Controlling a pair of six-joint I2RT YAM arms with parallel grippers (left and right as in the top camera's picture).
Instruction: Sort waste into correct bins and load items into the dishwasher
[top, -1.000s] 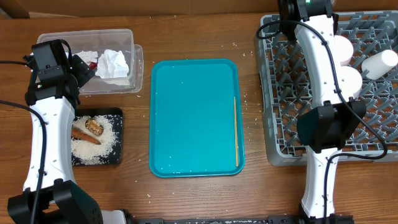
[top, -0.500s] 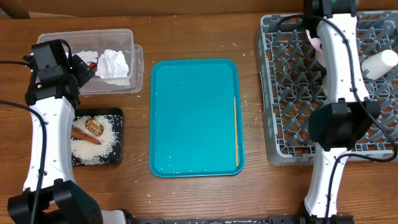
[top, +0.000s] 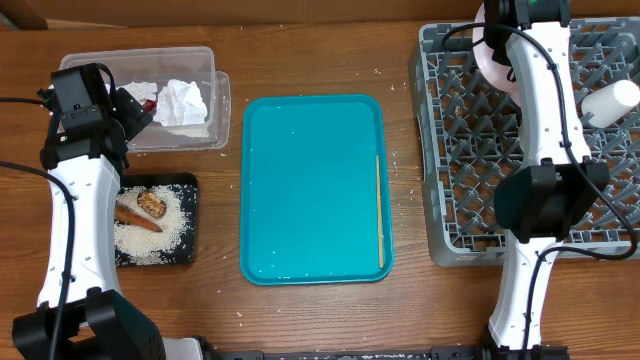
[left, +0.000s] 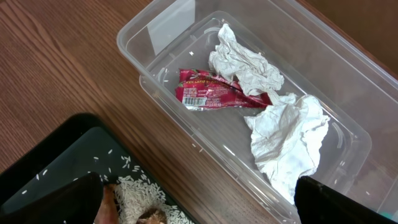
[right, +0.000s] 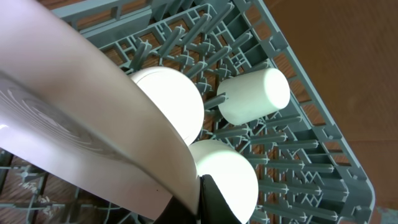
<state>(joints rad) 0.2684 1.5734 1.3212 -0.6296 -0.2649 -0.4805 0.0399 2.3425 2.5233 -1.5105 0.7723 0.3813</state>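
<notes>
My right gripper (right: 198, 200) is shut on the rim of the large white plate (right: 81, 112), holding it on edge over the grey dishwasher rack (top: 465, 150). In the overhead view the plate (top: 489, 55) shows beside the arm near the rack's far edge. Below it, two white bowls (right: 177, 99) (right: 233, 177) and a white cup (right: 255, 96) lie among the pegs; the cup (top: 611, 101) also shows from overhead. My left gripper (left: 199, 208) hangs open and empty between the clear tub (left: 155, 37) and the black tray (left: 56, 155). The tub holds white napkins (left: 283, 134) and a red wrapper (left: 217, 96).
The black tray (top: 188, 220) holds rice (top: 140, 240), an orange-brown stick (top: 135, 216) and a brown lump (top: 151, 201). A teal serving tray (top: 310, 190) lies mid-table with a thin wooden stick (top: 379, 210) along its right side. Loose rice grains dot the table beside it.
The right arm has shifted slightly right with the plate, and it now covers the two bowls in the overhead view. The left arm has not moved.
</notes>
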